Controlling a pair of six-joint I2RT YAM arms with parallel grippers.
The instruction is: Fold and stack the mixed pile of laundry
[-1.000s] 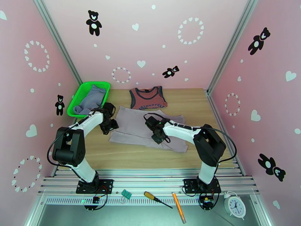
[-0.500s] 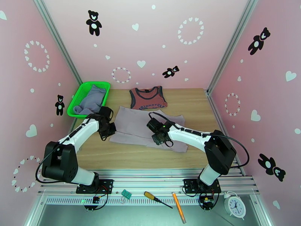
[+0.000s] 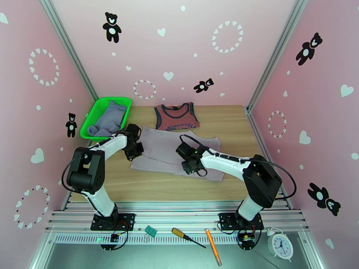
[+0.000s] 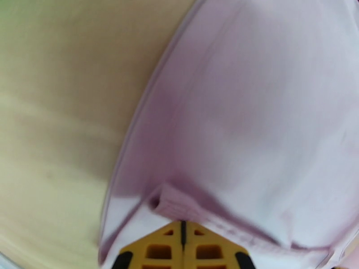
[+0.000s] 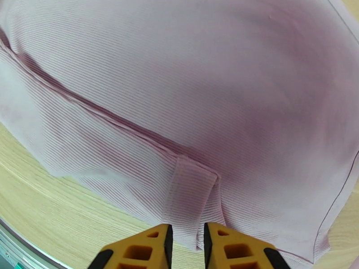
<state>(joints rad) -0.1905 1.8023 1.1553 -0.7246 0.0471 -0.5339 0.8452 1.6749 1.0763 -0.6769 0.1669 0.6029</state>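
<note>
The pale grey-lilac shirt (image 3: 164, 151) lies spread on the wooden table. At its left edge my left gripper (image 3: 134, 149) is shut on a pinched fold; the wrist view has the yellow fingertips (image 4: 197, 249) closed together on the shirt (image 4: 251, 108). On the shirt's front edge, my right gripper (image 3: 191, 165) is partly open, with a gap between its yellow fingers (image 5: 155, 252). The rust-red top (image 3: 177, 116) lies flat behind. A blue-grey piece (image 3: 108, 118) sits in the green basket (image 3: 96, 107).
The basket stands at the table's back left corner. On the front rail lie green clips (image 3: 150, 231), a screwdriver (image 3: 187, 237), an orange pen (image 3: 213, 247) and a white clock (image 3: 282, 245). Pink walls close in the left, right and back.
My left gripper has shut on the shirt's left edge and its arm has shifted. My right gripper has narrowed onto the shirt's front edge and edged slightly right.
</note>
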